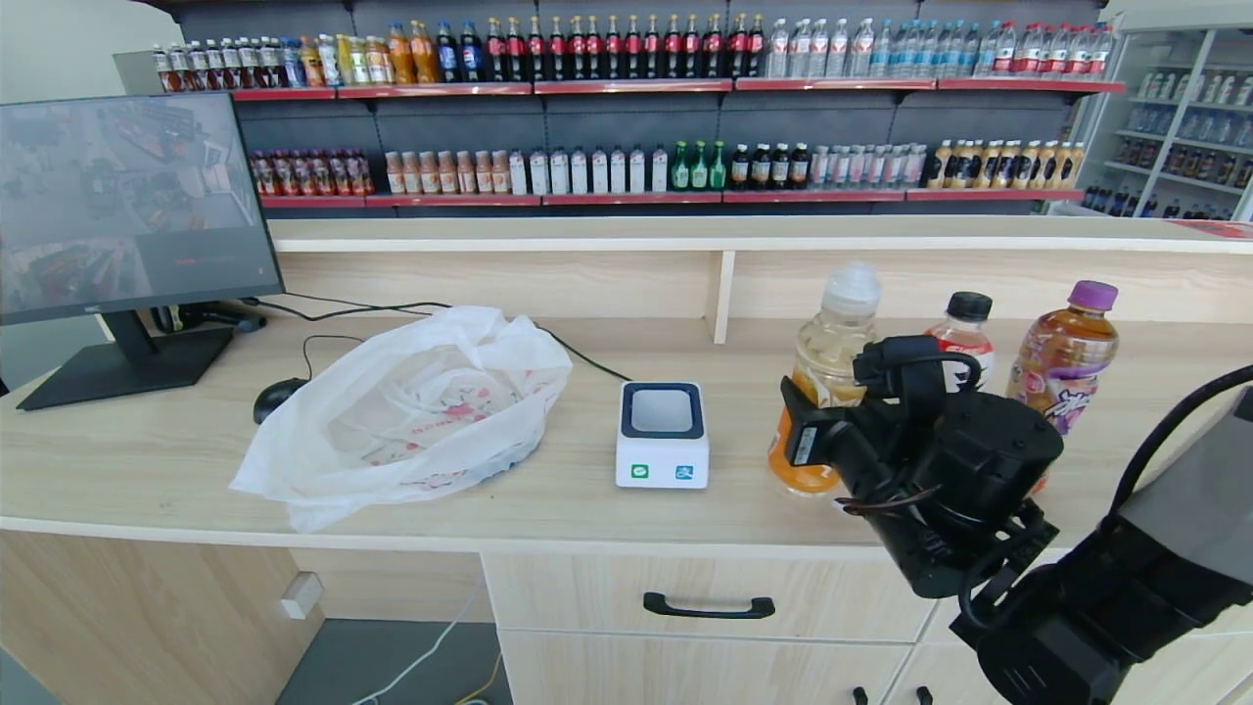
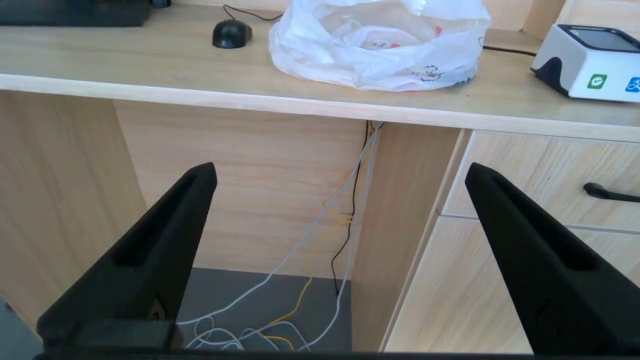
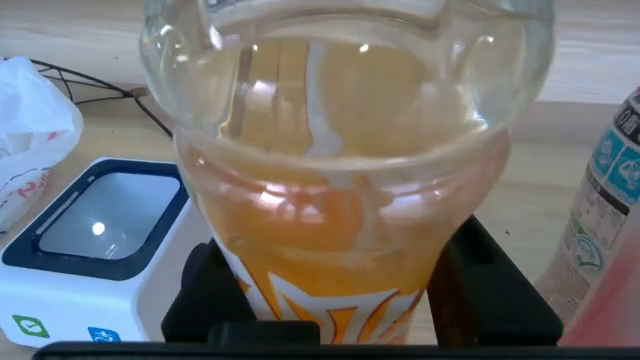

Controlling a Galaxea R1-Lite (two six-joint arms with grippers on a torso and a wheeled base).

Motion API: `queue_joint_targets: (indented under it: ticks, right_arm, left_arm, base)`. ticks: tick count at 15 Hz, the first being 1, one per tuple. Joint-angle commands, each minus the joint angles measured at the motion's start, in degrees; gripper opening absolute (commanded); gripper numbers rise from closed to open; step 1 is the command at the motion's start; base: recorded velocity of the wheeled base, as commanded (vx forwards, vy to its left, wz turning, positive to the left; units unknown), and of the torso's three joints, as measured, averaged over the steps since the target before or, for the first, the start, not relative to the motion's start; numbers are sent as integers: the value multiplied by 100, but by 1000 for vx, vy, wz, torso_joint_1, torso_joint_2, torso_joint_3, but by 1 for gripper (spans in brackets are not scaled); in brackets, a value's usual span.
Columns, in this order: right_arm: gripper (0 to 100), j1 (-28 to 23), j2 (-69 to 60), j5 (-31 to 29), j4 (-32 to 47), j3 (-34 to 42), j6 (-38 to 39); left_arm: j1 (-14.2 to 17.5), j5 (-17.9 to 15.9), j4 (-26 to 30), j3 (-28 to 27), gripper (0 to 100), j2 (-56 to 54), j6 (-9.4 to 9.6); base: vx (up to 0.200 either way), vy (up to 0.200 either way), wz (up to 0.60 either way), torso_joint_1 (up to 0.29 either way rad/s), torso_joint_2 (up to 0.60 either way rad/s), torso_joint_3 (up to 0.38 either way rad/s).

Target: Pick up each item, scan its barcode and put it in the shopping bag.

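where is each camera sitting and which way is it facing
Head view: on the head, looking forward and down at the counter; the right gripper shows on the right, shut on the orange bottle.
Left wrist view: in front of the counter's edge, facing its front; the open left gripper frames it.
Right wrist view: close on the orange bottle, fingers either side.
Shared: scanner and bag, in all three.

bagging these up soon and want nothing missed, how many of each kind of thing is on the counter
bottles: 3 (white-cap bottle, black-cap bottle, purple-cap bottle)
shopping bag: 1
scanner: 1
monitor: 1
mouse: 1
total: 7
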Motion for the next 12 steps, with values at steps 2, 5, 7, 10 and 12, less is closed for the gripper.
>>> queue_joint_targets:
  ticks: [2, 5, 7, 10, 12]
  right_arm:
    - [0, 10, -546, -32, 20, 125, 0]
    - [0, -42, -1047, -76, 47, 230, 79]
    - [0, -34, -1442, -76, 64, 476, 141]
    - [0, -25, -1864, -23, 214, 810, 167]
    - [0, 28, -2014, -5, 275, 942, 316]
  left_arm:
    - [0, 1, -1, 1, 100, -2, 2]
    - [0, 1, -1, 1, 100, -2, 2]
    - [0, 1, -1, 1, 100, -2, 2]
    - [0, 1, -1, 1, 100, -2, 2]
    - [0, 1, -1, 1, 100, -2, 2]
  base:
    - [0, 0, 0, 0, 0, 0]
    - [0, 0, 0, 0, 0, 0]
    - [0, 0, 0, 0, 0, 0]
    - [0, 0, 0, 0, 0, 0]
    - [0, 0, 0, 0, 0, 0]
